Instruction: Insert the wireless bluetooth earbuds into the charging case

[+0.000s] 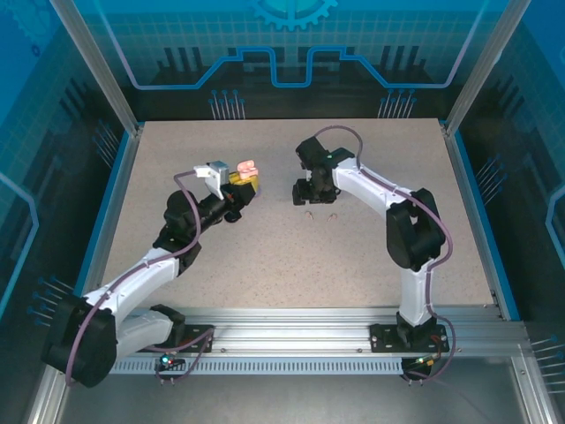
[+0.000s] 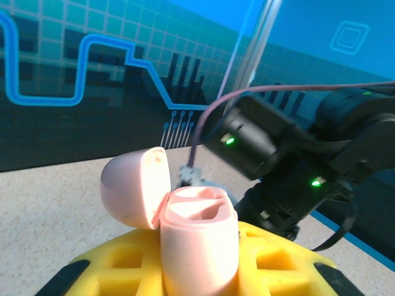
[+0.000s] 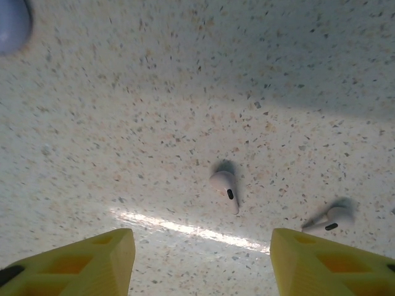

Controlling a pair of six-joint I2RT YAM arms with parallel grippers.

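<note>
The pale pink charging case (image 2: 199,243) stands upright with its lid (image 2: 133,185) hinged open to the left and two bare sockets showing. My left gripper (image 2: 197,271) is shut on its body, yellow fingers (image 2: 117,268) on either side; from above the case (image 1: 248,167) is held over the table's middle left. Two pale wireless bluetooth earbuds (image 3: 225,187) (image 3: 333,217) lie loose on the table; from above they are small specks (image 1: 308,213) (image 1: 333,214). My right gripper (image 3: 200,259) hovers just above them, open, with nothing between its yellow fingers (image 3: 92,262). In the top view it (image 1: 309,191) hangs just behind the earbuds.
A lilac rounded thing (image 3: 12,24) sits at the upper left corner of the right wrist view. The right arm (image 2: 278,148), black with green lights, is to the right of the held case. The speckled table (image 1: 291,265) is walled by blue panels and aluminium posts.
</note>
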